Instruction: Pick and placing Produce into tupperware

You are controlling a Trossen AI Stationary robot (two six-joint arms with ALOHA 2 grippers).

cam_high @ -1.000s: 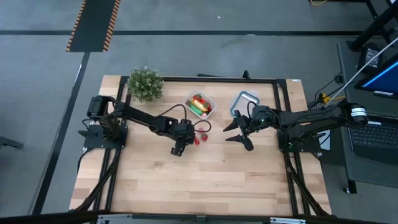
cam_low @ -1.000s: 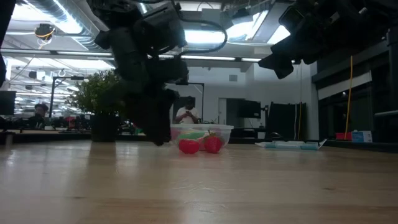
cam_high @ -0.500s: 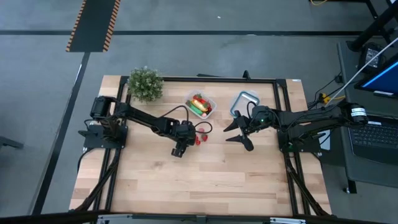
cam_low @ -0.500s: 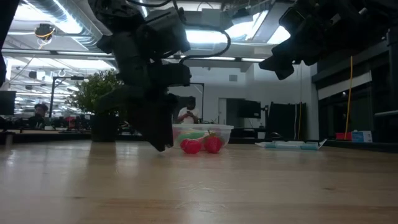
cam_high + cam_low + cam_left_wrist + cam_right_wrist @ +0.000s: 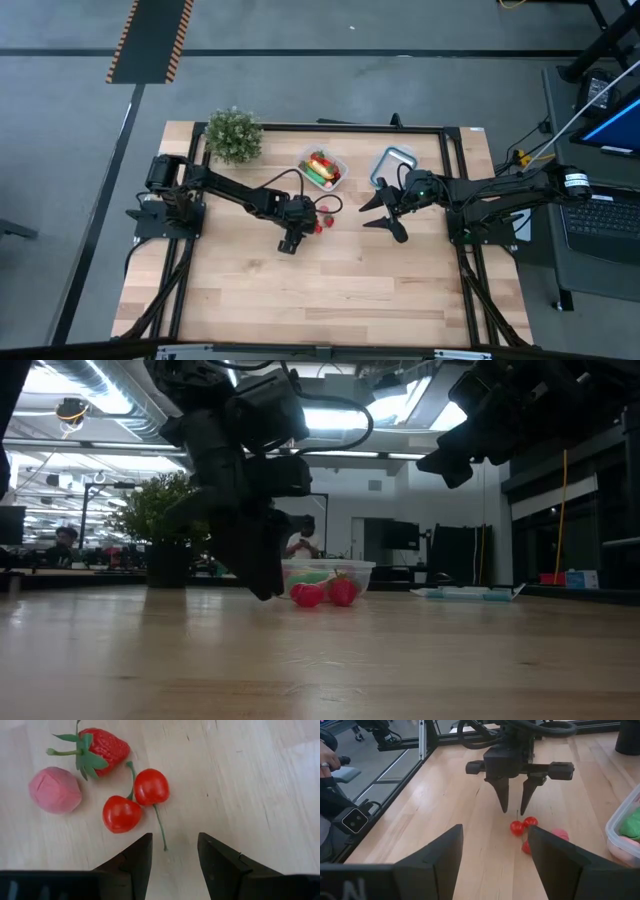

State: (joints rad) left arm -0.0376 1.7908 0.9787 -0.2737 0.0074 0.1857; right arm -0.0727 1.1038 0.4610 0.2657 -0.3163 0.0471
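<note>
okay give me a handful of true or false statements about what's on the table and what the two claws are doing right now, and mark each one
1. The left claw is open over the cherries, holding nothing. True.
2. The strawberry is already in the tupperware. False: it lies on the table, beside the cherries and a pink piece.
3. The tupperware already holds some produce. True.
4. The right claw grips the blue-rimmed piece. False: it is open and empty, hovering above the table.
5. The plant stands between the two claws. False: it stands at the far left corner.
</note>
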